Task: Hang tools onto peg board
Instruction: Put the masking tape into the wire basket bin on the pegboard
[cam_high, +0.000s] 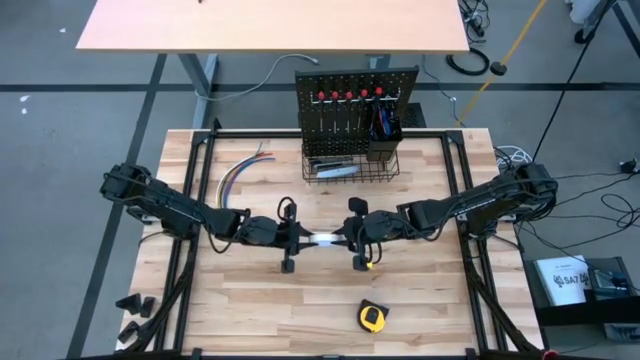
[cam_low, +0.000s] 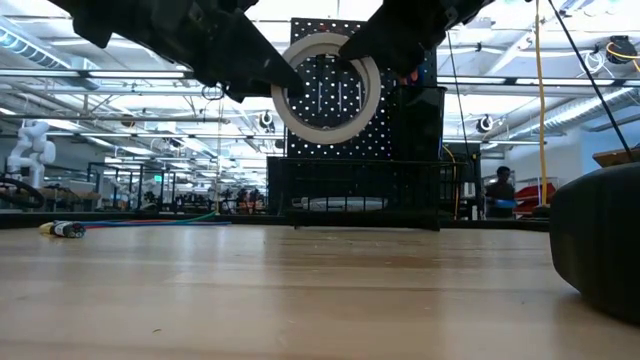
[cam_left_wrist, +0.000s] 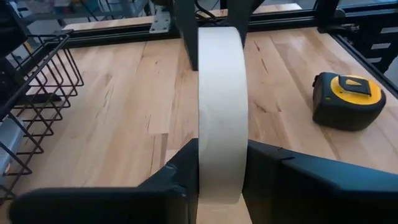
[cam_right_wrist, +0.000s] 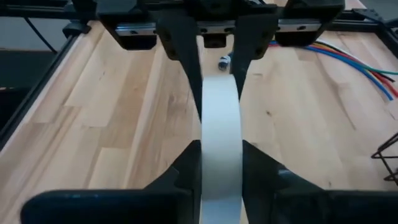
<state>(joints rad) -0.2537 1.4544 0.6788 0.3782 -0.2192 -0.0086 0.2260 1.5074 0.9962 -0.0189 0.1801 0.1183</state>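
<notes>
Left gripper (cam_left_wrist: 221, 177) and right gripper (cam_right_wrist: 221, 168) meet above the middle of the table (cam_high: 300, 320), each pinching the rim of the white tape roll (cam_low: 328, 88) from opposite sides; the roll is held upright, clear of the tabletop. On the table's far edge stands the peg board (cam_high: 355, 95), with red-handled screwdrivers (cam_high: 343, 97) hung on it and a wire basket (cam_high: 350, 165) at its base. The yellow tape measure (cam_high: 372, 316) lies near, the coloured wires (cam_high: 240, 170) far left.
</notes>
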